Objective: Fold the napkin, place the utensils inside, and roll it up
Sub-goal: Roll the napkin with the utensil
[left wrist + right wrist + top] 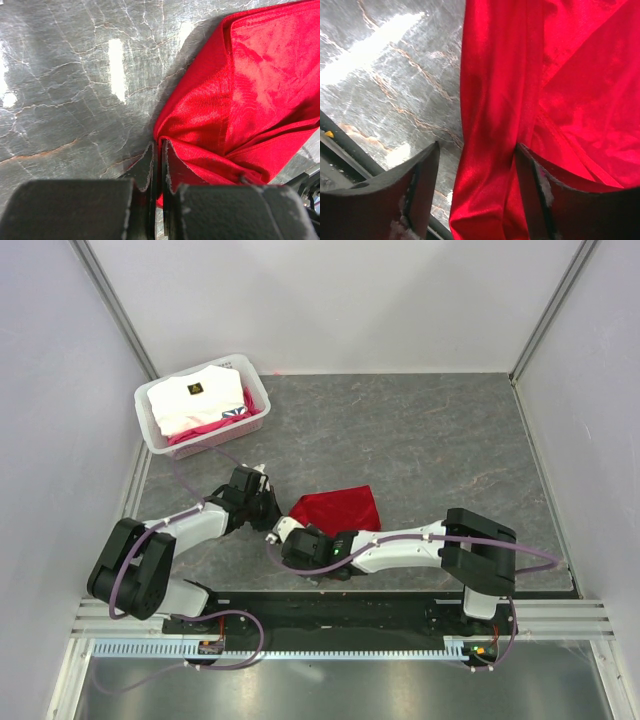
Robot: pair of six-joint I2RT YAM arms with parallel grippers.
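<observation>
The napkin (338,508) lies mid-surface (450,440). Your left jaws, at its 9 o'clock, are shut, pinching a corner. Your right jaws gape wide around a fold: close them once the left jaws have let go.

A white plastic basket (146,420) is sitting at the far left corner of the grey, marble-patterned tabletop (430,440). Folded white cloth (200,405) with a small dark label is lying on top inside it, and pink fabric (215,427) is showing underneath, along the near side. White panel walls (330,300) are enclosing the table, and a slotted aluminium rail (330,648) is running across the near edge.
</observation>
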